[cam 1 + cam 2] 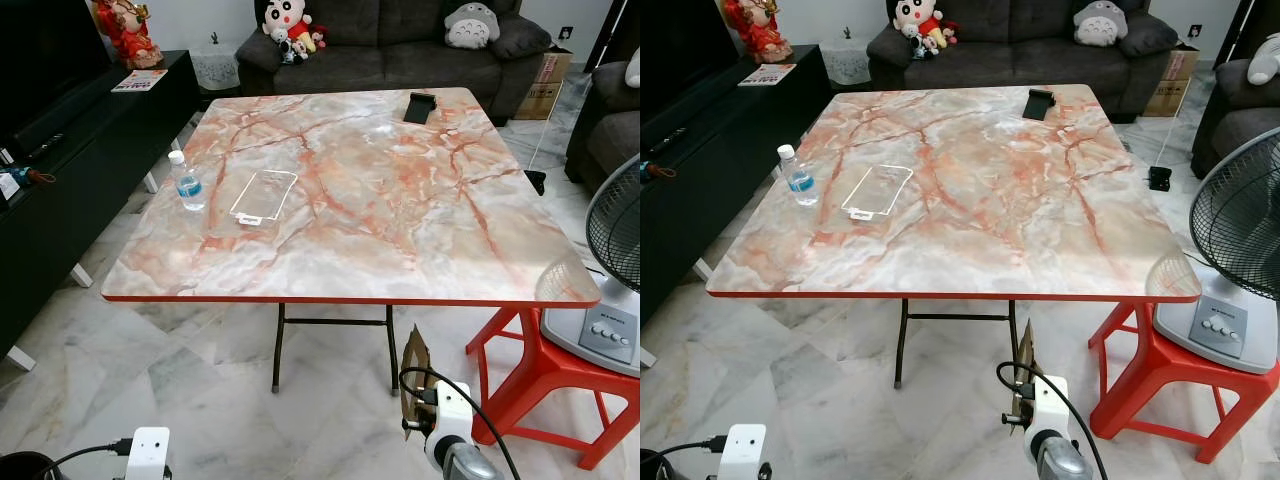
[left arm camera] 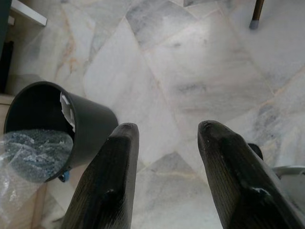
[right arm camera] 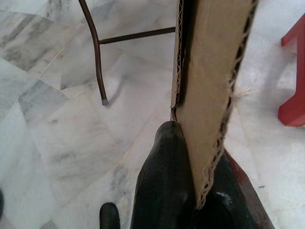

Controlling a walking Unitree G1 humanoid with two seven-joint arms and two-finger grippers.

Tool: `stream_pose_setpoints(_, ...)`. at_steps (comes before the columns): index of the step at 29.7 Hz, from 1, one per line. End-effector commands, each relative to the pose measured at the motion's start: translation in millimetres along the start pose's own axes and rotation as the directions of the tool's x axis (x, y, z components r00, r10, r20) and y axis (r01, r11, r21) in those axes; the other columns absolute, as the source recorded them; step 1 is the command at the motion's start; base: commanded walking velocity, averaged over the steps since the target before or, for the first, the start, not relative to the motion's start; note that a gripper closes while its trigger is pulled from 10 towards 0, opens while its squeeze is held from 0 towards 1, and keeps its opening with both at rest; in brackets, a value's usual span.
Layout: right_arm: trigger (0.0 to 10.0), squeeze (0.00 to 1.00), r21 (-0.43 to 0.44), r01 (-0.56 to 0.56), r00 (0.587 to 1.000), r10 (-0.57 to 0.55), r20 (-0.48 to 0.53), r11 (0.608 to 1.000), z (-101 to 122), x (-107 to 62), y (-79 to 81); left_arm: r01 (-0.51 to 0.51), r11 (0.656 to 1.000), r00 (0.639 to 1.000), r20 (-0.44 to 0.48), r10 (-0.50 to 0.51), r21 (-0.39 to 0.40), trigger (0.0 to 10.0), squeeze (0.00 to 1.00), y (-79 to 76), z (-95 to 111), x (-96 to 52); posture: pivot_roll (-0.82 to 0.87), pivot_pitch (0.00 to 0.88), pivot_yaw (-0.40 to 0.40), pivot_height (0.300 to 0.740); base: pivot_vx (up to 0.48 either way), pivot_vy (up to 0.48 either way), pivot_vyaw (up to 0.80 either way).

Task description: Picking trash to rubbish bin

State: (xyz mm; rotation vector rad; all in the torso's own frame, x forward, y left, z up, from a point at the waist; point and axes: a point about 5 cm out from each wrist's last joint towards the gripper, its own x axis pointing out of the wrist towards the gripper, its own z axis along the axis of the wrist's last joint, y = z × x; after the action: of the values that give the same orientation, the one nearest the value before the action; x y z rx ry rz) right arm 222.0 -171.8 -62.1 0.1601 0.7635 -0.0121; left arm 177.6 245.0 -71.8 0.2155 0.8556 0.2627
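My right pincer (image 3: 190, 191) pinches a torn piece of corrugated cardboard (image 3: 209, 71), its two black fingers pressed against either face of the sheet, which stands up on edge from the grip, low in front of me above the marble floor (image 1: 200, 390). My left pincer (image 2: 167, 157) hangs spread and empty over the same floor, and just beside it stands the black rubbish bin (image 2: 90, 124), open-mouthed, with crumpled clear plastic (image 2: 33, 152) already at its rim. Ahead stands the marble-patterned table (image 1: 400, 220), carrying a small water bottle (image 1: 187, 182), a clear flat plastic piece (image 1: 264, 195) just beside it, and a dark object (image 1: 420, 106) at the far edge. A red stool (image 1: 540, 380) bearing a fan (image 1: 615, 290) stands to my right; a sofa (image 1: 400, 50) lies beyond. The risk, as I judge it: the cardboard is held near its ragged lower end, so a swing toward the bin on my other side could let it pivot or slip free, and the tall sheet could catch the bin's rim and land on the floor instead.
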Motion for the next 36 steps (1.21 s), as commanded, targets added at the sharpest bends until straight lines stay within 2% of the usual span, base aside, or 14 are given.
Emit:
stream_pose_setpoints(1, 10.0, 0.0, 0.002, 0.002, 1.0, -0.002, -0.002, 1.0, 2.1, 1.3, 3.1, -0.019, 1.0, 1.0, -0.008, 0.018, -0.01, 10.0, 0.0, 4.8, -0.6, 0.4, 0.03, 0.0, 0.028, 0.74, 0.0, 0.0, 0.0)
stream_pose_setpoints(7, 10.0, 0.0, 0.015, 0.024, 1.0, -0.024, -0.013, 1.0, -2.4, -0.3, -1.3, -0.017, 0.999, 1.0, 0.001, 0.018, -0.044, 10.0, 0.0, 3.7, -3.4, -1.0, 0.01, 0.0, 0.017, 0.74, 0.0, 0.0, 0.0)
stream_pose_setpoints(17, 10.0, 0.0, 0.073, 0.067, 0.997, -0.064, -0.037, 0.995, -12.3, -5.6, -16.0, 0.0, 1.0, 0.999, -0.052, -0.001, -0.019, 10.0, 0.0, -6.0, -17.0, -5.1, 0.01, 0.0, 0.023, 0.74, 0.0, 0.0, 0.0)
stream_pose_setpoints(23, 10.0, 0.0, 0.068, 0.07, 0.997, -0.068, -0.039, 0.995, -14.6, -6.6, -17.3, 0.009, 1.0, 1.0, -0.029, -0.009, -0.025, 10.0, 0.0, -7.9, -9.7, -3.2, 0.01, 0.0, 0.015, 0.74, 0.0, 0.0, 0.8)
stream_pose_setpoints(28, 10.0, 0.0, 0.058, 0.063, 0.996, -0.059, -0.072, 0.996, -26.7, -9.5, -14.0, 0.01, 1.0, 0.999, -0.049, -0.011, -0.018, 10.0, 0.0, -7.8, -17.8, -5.7, 0.01, 0.0, 0.024, 0.74, 0.0, 0.0, 0.8)
stream_pose_setpoints(35, 10.0, 0.0, 0.05, 0.055, 0.995, -0.051, -0.088, 0.997, -32.0, -10.5, -10.5, -0.002, 1.0, 0.998, -0.056, 0.002, -0.014, 10.0, 0.0, -1.1, -20.5, -5.9, 0.02, 0.0, 0.034, 0.74, 0.0, 0.0, 0.8)
stream_pose_setpoints(36, 10.0, 0.0, 0.05, 0.051, 0.995, -0.046, -0.089, 0.997, -32.6, -10.3, -8.3, -0.011, 1.0, 0.999, -0.053, 0.01, -0.011, 10.0, 0.0, 3.6, -19.6, -5.3, 0.03, 0.0, 0.044, 0.74, 0.0, 0.0, 0.8)
